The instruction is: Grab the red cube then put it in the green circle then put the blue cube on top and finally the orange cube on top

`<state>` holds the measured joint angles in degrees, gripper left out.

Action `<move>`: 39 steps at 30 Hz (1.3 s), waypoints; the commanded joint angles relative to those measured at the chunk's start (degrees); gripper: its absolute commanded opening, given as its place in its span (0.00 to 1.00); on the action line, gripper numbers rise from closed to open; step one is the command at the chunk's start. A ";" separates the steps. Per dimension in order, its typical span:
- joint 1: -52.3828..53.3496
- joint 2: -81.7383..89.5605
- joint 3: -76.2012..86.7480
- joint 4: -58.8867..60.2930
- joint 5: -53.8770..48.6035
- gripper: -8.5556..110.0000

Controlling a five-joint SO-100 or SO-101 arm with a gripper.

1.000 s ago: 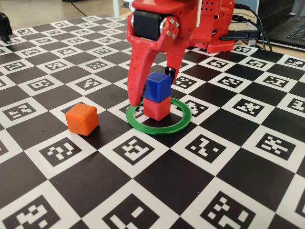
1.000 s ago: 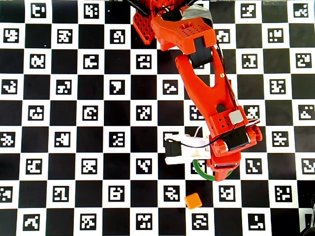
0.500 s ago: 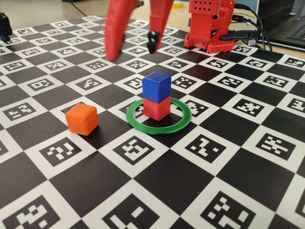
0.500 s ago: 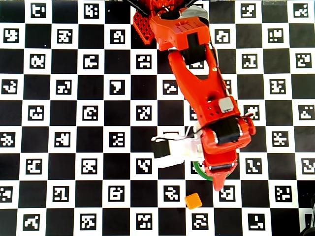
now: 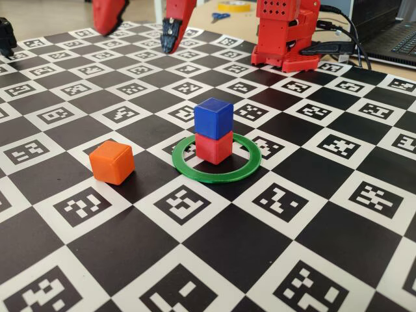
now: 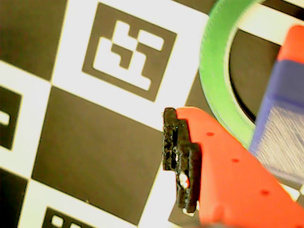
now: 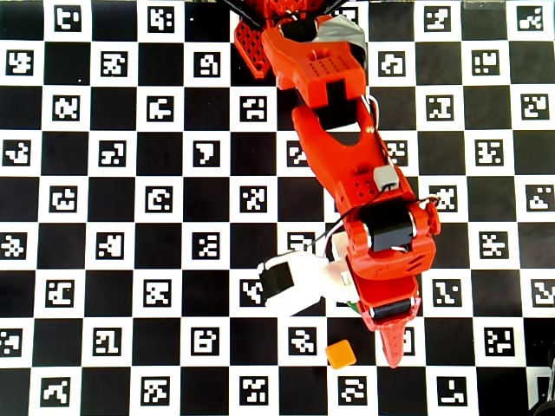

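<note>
In the fixed view the orange cube [image 5: 112, 162] sits lowest and farthest left, on the checkered mat [image 5: 214, 253], well below and apart from the gripper [image 5: 140, 23]. The gripper hangs high at the top edge, its two red fingertips spread wide apart with nothing between them; only the tips show, one finger [image 5: 107, 14] to the left and the dark-padded one to the right. Below the gripper and right of it stands the blue cube [image 5: 213, 118], resting squarely on the red cube [image 5: 214, 147], and the red cube stands inside the green ring [image 5: 216, 159], which lies flat on the mat. Farther right, behind the stack, is the arm's red base [image 5: 286, 32].

In the wrist view a red finger with a black pad [image 6: 183, 161] fills the lower middle; the ring [image 6: 216, 76] curves just right of it, and the blurred blue cube [image 6: 285, 123] stands at the right edge.

In the overhead view the orange cube [image 7: 341, 354] lies just left of the finger tip [image 7: 392, 342]; the arm hides the stack.
</note>
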<state>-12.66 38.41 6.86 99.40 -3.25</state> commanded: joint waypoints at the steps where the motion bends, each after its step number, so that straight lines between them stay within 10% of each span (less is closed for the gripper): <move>1: 0.18 -0.70 -8.17 1.32 -1.41 0.43; 39: 5.80 -18.72 -11.51 -14.06 -7.56 0.43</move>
<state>-7.21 17.14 1.05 86.13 -10.99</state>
